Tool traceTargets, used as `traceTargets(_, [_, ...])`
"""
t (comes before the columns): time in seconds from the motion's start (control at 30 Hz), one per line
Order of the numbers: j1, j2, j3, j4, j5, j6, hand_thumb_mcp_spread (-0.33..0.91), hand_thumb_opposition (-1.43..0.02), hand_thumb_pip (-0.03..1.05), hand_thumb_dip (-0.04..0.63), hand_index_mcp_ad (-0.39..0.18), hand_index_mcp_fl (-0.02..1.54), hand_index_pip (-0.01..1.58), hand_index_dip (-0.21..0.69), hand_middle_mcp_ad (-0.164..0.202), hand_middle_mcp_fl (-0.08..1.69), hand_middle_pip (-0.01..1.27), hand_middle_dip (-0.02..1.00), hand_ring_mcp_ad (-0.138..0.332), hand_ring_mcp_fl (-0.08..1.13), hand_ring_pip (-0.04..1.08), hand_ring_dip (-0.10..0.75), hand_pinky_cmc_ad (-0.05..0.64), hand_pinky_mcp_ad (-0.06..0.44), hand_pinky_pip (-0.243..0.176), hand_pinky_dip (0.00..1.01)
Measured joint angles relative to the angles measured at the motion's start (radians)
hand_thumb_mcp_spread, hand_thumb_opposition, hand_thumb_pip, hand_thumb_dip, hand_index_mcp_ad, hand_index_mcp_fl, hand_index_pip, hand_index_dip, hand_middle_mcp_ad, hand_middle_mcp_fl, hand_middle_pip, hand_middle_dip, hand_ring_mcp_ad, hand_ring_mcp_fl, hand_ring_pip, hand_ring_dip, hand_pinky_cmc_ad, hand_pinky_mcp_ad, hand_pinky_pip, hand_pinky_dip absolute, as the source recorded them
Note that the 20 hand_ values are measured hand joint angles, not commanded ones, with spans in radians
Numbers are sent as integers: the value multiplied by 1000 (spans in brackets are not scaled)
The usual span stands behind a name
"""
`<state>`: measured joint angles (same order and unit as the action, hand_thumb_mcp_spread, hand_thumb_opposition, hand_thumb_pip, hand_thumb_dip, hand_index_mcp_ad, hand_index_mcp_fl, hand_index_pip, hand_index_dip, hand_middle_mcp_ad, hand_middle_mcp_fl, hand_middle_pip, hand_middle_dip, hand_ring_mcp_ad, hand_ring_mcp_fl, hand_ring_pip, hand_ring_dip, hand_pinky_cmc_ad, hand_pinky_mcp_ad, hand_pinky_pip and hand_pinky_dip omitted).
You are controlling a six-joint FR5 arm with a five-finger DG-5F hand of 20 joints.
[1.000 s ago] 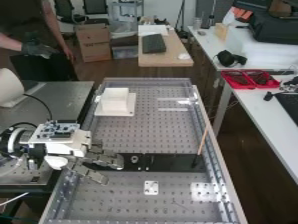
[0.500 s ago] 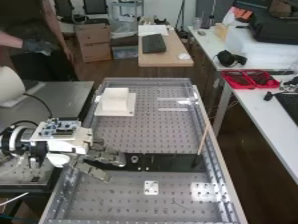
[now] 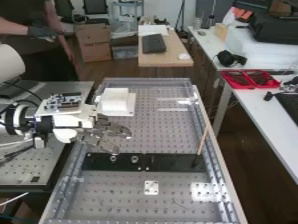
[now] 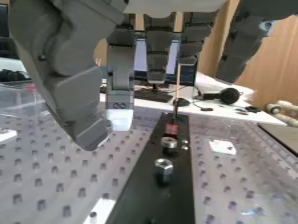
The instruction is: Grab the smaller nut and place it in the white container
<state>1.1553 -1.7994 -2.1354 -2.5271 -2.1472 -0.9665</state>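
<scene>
Perforated metal bench [image 3: 153,132] under black strip [image 3: 174,162], white container [image 3: 116,98] and, apparently, a small white plate [image 3: 151,188]

Leaving room to pass over the perforated plate [image 3: 153,132] between the black strip [image 3: 173,163] and white container [image 3: 115,101]; meeting raised metal nuts [image 4: 164,164] along the strip, then a thin stick [image 3: 202,141] rising beyond.

The robot hand [image 3: 90,135] is dark grey, the arm [image 3: 9,64] white; the container [image 3: 115,103] is plain white; the nuts [image 4: 169,142] are silvery, the strip [image 3: 174,162] black; dark dots in rows pattern the grey bench [image 3: 153,136]; the stick [image 3: 203,140] is orange-tan, the trays [image 3: 238,87] red.
</scene>
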Motion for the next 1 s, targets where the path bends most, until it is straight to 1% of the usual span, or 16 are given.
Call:
traceTargets(0.03, [11,7,7,-17,-5,0,429,-885,665,202,-122,368,1518,108,49,222,110,236,94,16,99,127,333,295,99,195])
traceTargets(0.13, [49,26,30,-61,-24,2,429,-885,665,202,-122,368,1518,108,44,222,110,236,94,16,96,127,330,295,99,195])
traceTargets(0.2, [67,32,39,-76,-33,4,429,-885,665,202,-122,368,1518,108,47,222,110,236,93,16,96,127,333,295,99,195])
traceTargets(0.27, [103,39,54,-98,-51,6,429,-885,665,202,-122,368,1518,108,45,222,110,236,94,16,96,131,333,295,99,195])
traceTargets(0.4, [150,41,69,-116,-79,8,429,-885,661,202,-122,368,1518,108,45,223,110,236,94,16,99,127,333,295,99,195])
traceTargets(0.47, [188,40,79,-126,-103,12,429,-885,661,202,-122,368,1518,108,47,237,110,236,94,16,99,127,333,295,99,195])
traceTargets(0.6, [241,30,93,-138,-139,17,429,-885,665,202,-122,368,1518,108,44,237,110,236,93,16,99,127,333,295,99,195])
traceTargets(0.63, [258,24,97,-141,-151,19,429,-885,665,202,-122,368,1518,108,49,237,110,236,96,16,99,127,333,295,99,195])
traceTargets(0.7, [284,13,104,-145,-169,22,429,-885,665,202,-122,368,1518,108,44,237,110,236,93,16,99,127,333,295,99,195])
traceTargets(0.77, [313,0,111,-150,-187,25,429,-885,661,202,-122,368,1518,108,49,237,110,236,93,16,99,127,333,295,99,195])
traceTargets(0.8, [323,-5,114,-151,-192,26,429,-885,665,202,-122,368,1518,108,44,237,110,236,93,16,96,127,330,295,99,195])
traceTargets(0.9, [357,-26,124,-156,-208,28,429,-885,661,202,-122,368,1518,108,49,237,110,236,93,16,99,127,333,295,99,195])
traceTargets(1.0, [392,-48,135,-157,-218,32,429,-885,665,202,-122,368,1518,108,45,239,110,236,93,16,99,127,333,295,99,195])
